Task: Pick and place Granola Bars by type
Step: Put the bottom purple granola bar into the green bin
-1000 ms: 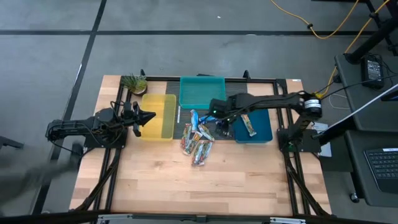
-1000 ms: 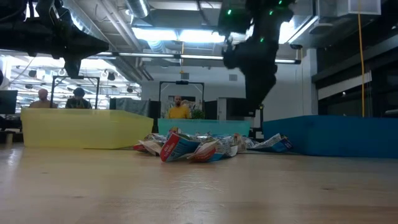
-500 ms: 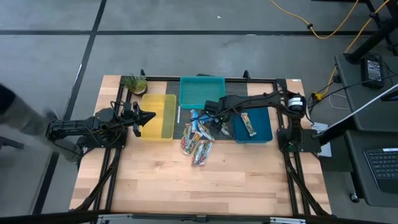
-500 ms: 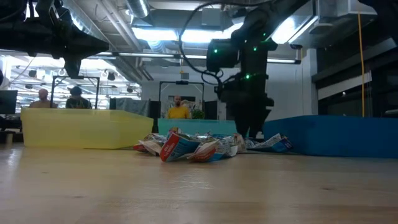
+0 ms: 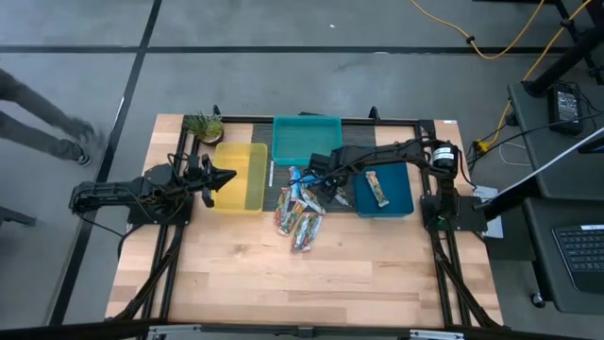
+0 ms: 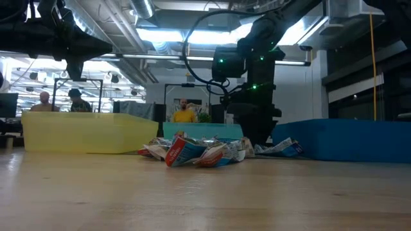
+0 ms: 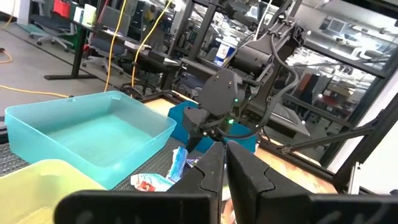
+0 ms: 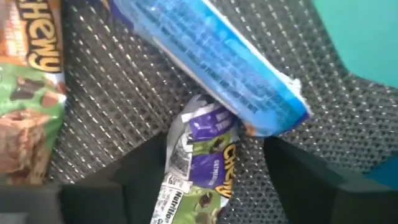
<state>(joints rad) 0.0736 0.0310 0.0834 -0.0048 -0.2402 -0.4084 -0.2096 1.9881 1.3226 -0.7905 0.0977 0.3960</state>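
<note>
Mostly the sorting is waiting: one bar (image 5: 377, 189) is lying in the blue bin (image 5: 404, 202), while the yellow bin (image 5: 241, 176) and teal bin (image 5: 307, 137) are showing nothing inside. Most granola bars (image 5: 300, 210) are sitting heaped between the bins. Over them, the right gripper (image 5: 324, 181) is hanging spread around a purple bar (image 8: 208, 155). Beside the yellow bin, the left gripper (image 5: 225, 177) is idling, pressed together.

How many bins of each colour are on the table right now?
yellow bin: 1
teal bin: 1
blue bin: 1
Total: 3
</note>
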